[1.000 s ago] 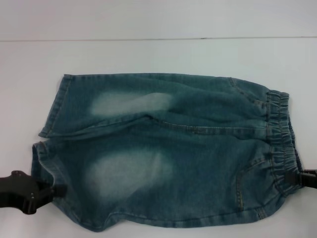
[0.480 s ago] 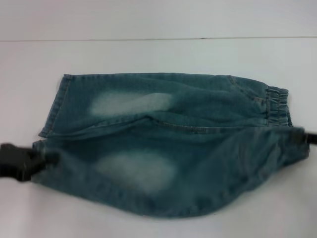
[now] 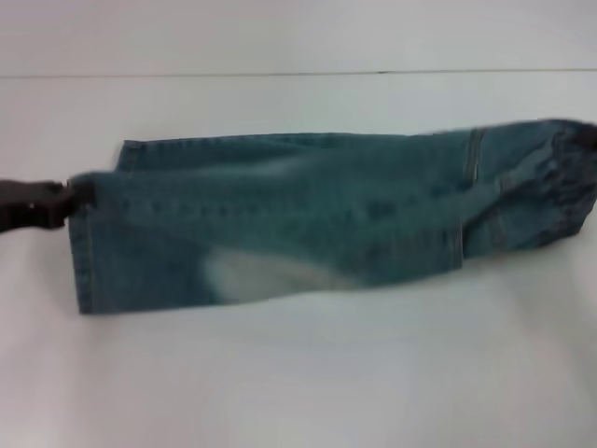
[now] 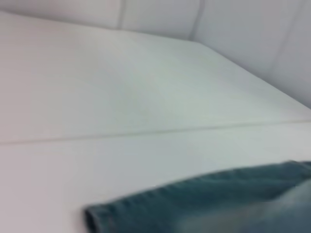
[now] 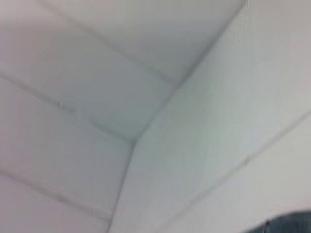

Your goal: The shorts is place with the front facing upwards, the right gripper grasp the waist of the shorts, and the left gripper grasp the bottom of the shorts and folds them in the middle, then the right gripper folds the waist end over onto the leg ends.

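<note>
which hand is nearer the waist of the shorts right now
Right. The right hand sits at the gathered waist on the shorts, at the head view's right edge. The left hand grips the leg hem at the opposite end.

**Little of the robot in view: one black gripper, one dark tip**

The left gripper shows only as a short, blocky black piece with a matt finish. Its outline is stepped and angular, with a notch along the upper edge, and it narrows toward the tip. No cables, screws or markings can be made out on it. The right gripper appears as no more than a small dark patch, too blurred to give shape or detail.
</note>
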### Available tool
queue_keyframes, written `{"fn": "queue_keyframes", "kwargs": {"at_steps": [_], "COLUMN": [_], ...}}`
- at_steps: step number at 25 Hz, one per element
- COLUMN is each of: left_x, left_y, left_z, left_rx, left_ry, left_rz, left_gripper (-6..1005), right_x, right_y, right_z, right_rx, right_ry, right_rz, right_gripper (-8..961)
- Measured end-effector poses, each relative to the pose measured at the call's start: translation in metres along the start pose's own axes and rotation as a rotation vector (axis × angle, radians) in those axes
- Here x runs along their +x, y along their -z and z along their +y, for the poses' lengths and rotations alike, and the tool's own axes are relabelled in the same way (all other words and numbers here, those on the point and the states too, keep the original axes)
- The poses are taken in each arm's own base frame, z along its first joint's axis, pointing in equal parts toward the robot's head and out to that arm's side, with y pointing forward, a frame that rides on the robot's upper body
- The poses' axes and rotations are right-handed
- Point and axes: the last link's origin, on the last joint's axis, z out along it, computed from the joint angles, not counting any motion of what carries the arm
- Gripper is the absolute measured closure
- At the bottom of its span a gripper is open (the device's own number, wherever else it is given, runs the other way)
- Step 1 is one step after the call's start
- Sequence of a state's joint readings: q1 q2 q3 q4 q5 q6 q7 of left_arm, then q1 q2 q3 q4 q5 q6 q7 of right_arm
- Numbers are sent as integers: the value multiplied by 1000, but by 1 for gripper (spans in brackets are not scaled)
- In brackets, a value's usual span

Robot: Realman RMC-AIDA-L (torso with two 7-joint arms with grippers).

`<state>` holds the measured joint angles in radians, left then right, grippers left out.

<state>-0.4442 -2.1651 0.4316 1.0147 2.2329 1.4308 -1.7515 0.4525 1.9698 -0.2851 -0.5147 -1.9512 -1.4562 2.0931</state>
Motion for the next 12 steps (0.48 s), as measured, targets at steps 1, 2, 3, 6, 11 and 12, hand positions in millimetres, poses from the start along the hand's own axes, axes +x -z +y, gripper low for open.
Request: {"fn": "queue_keyframes", "kwargs": {"at_steps": [1,2,3,6,11,12], "left_x": [3,6,8,16,22,23], "left_y": [-3,-6,-8,-18,-35,-38], "left_z": [-3,-6,-8,-12,-16,-17], "left_rx": [24,41,56,86,127,131], "left_ry": [3,8,14,27,28,24], "left_rz": [11,20,30,64,76,75], "left_gripper": [931,930,928,924,916,915], "right_x": [-4,-7,-11,-16,-19,-20], "right_y": [1,1,1,-2,-17,-20], "right_z": [0,0,-1,-2,-5,-5], "right_rx": [0,2,5,8,29,35], "right_ry": [-4,-7,-10,-22,-32,-29], "right_rz": [-24,-46,-67,-113,-177,-188], "right_gripper": [899,898,898,897,895,894]}}
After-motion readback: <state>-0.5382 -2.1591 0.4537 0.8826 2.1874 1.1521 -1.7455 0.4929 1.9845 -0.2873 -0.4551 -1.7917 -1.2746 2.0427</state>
